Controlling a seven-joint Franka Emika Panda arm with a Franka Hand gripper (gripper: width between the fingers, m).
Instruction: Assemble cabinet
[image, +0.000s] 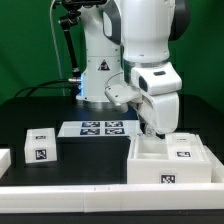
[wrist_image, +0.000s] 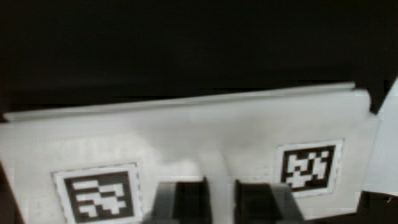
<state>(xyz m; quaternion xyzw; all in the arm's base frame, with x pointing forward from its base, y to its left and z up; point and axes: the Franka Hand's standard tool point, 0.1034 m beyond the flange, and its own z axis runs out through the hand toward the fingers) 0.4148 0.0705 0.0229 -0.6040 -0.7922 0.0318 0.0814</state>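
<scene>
The cabinet (image: 168, 163) is a large white box at the exterior view's right, with a tag on its front face and another on top. My gripper (image: 155, 133) reaches down onto its far left corner. In the wrist view the white cabinet (wrist_image: 196, 135) fills the picture with two tags, and my gripper (wrist_image: 222, 200) has its dark fingers (wrist_image: 178, 202) standing close on either side of a thin white upright wall of the box, pressed against it. A small white drawer block (image: 40, 147) with a tag lies apart on the black table, at the exterior view's left.
The marker board (image: 100, 128) lies flat behind the middle of the table. A long white border rail (image: 90, 190) runs along the front edge. Another white part (image: 3, 158) shows at the far left edge. The arm's base (image: 100, 70) stands behind.
</scene>
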